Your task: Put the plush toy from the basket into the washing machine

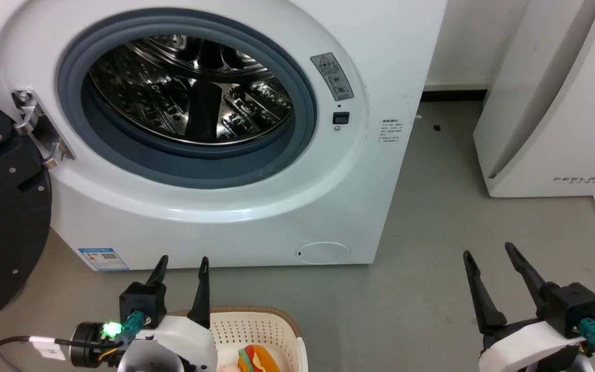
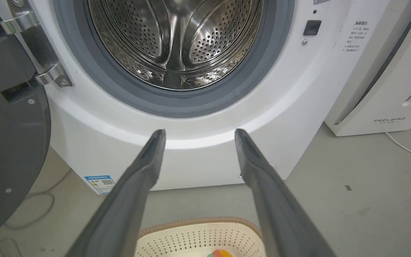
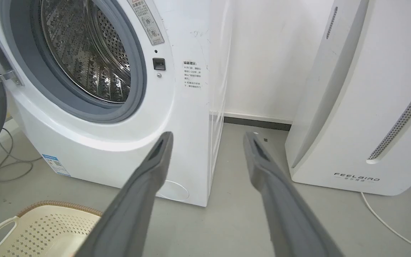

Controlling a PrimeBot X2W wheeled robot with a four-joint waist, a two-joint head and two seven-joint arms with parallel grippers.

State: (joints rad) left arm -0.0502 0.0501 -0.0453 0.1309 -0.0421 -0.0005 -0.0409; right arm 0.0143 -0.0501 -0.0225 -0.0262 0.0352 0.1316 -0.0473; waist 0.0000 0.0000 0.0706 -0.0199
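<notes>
The washing machine stands on the grey floor. Its black-framed door is swung aside at the left, exposing the steel drum. A white slanted appliance stands to its right. The basket sits on the floor before the machine. The left claw hovers over the basket's far rim, fingers pointing toward the machine, spread wide and gripping nothing. The right claw hangs over bare floor, likewise wide and empty. The plush toy lies inside the basket, beside the left wrist.
</notes>
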